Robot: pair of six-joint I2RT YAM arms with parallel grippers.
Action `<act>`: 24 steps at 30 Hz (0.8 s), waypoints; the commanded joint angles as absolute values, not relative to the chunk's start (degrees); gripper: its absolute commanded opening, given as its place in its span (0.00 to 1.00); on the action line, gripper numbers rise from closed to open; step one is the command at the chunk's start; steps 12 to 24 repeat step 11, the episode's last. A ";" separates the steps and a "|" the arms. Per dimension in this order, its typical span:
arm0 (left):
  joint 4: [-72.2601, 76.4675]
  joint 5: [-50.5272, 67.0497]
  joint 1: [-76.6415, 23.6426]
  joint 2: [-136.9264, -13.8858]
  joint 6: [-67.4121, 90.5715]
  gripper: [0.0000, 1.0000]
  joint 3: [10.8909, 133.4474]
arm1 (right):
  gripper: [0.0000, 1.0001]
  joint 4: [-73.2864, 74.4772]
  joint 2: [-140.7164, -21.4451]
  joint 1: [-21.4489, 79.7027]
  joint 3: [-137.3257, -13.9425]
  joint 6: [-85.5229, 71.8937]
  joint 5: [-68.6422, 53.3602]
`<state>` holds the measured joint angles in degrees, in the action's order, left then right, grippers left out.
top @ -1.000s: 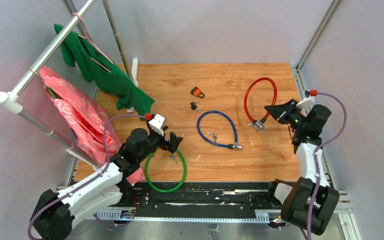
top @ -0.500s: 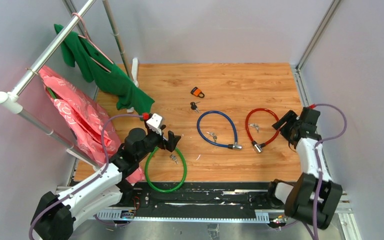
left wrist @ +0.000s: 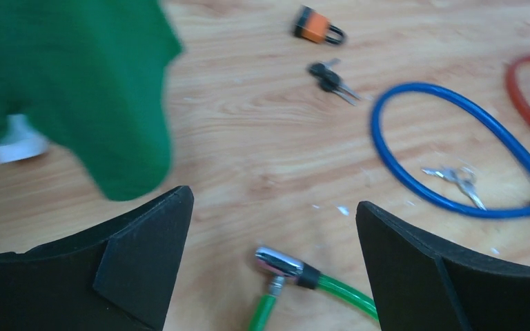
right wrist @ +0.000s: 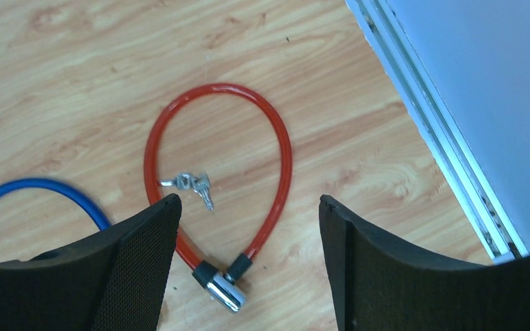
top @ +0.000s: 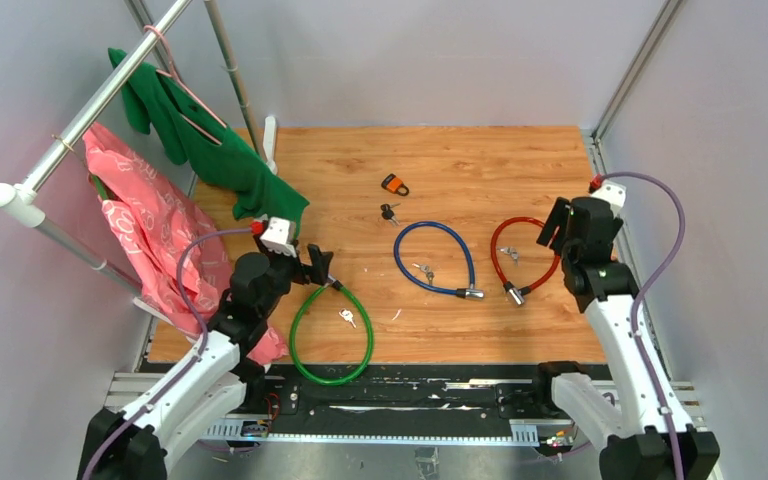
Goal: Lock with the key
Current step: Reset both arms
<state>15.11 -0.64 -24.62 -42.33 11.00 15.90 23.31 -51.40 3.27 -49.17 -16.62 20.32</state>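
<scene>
Starting on the left, we're seeing the left gripper (top: 322,270) hanging wide open with nothing in it, right by the far end of the green cable lock (top: 369,335). In the left wrist view the green lock's chrome head (left wrist: 279,262) is lying on the table in the gap between the two black left fingers (left wrist: 145,255), roughly centred and touching neither. The green loop is lying flat near the front edge of the wooden table (top: 460,150), with small silver keys (top: 346,318) sitting inside it.

Counting as we go, we're getting three cable locks, one padlock and four sets of keys.

The orange padlock (top: 394,184) is sitting toward the middle back, with black-headed keys (top: 389,211) just in front of it. The blue cable lock (top: 434,225) is lying mid-table, curled into a loop with its chrome head at the near right corner and the blue lock's keys (top: 424,270) inside.

Over on the right, the red cable lock (top: 520,219) is lying flat as a teardrop loop. The red lock's chrome head (right wrist: 221,291) is at the near end and the red lock's keys (right wrist: 190,185) are inside. The right gripper (top: 558,225) is hovering just beside its right side, jaws spread and empty. In the right wrist view the loop is showing in the gap between the right fingers (right wrist: 138,262), and they aren't touching it.
</scene>
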 commanded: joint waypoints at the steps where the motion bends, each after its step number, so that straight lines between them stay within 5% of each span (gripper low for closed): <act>1: 14.52 -5.91 -17.56 -39.61 10.05 1.00 15.91 | 0.76 20.88 -43.77 4.39 -41.39 -15.01 23.16; 9: 9.44 -7.10 -14.23 -38.84 -1.48 1.00 16.96 | 0.75 12.53 -32.74 4.39 -29.83 -15.87 20.68; 24: 10.48 -2.43 -12.57 -37.79 -2.04 1.00 15.41 | 0.75 12.76 -32.09 4.39 -29.28 -15.51 20.76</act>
